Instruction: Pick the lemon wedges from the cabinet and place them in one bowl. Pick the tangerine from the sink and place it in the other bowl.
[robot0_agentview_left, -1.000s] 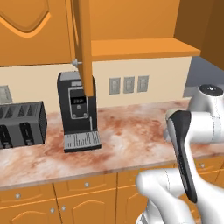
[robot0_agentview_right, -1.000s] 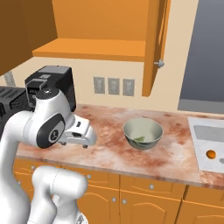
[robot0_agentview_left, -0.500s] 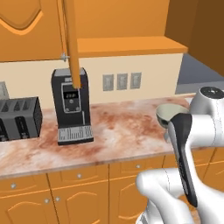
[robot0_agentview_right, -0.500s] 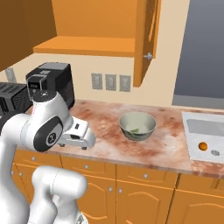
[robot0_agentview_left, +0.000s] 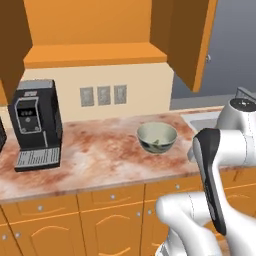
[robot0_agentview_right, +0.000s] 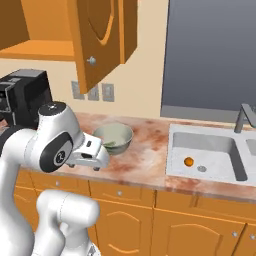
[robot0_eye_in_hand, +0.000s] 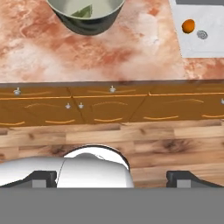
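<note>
Standing before the run of kitchen units, I take the bowl (robot0_agentview_left: 157, 137) as my mark: pale grey-green, upright on the mottled reddish tabletop (robot0_agentview_left: 100, 155), with at least one lemon wedge (robot0_eye_in_hand: 84, 12) lying inside against its lighter wall. Up and behind the bowl hangs the orange-brown cabinet (robot0_agentview_left: 95, 30), its door (robot0_agentview_right: 98, 37) swung wide with the small silver knob showing. Well off to the bowl's right, past a stretch of bare tabletop, the light grey sink (robot0_agentview_right: 206, 157) is let into the surface; the tangerine (robot0_agentview_right: 188, 161) sits on the floor of its nearer basin, just beside the round grey drain (robot0_agentview_right: 202, 168). A faucet (robot0_agentview_right: 243, 117) rises at the sink's far edge. On the bowl's other side, well apart from it, a black coffee machine (robot0_agentview_left: 35, 125) stands against the wall.

The pincer (robot0_eye_in_hand: 116, 178) hangs out in front of the units, nearer me than the bowl, pointing down over the plank floor (robot0_eye_in_hand: 166, 148). Its jaws stand wide apart with nothing between them. The tangerine lies well away from it, beyond the tabletop's front edge and off toward the sink side.
</note>
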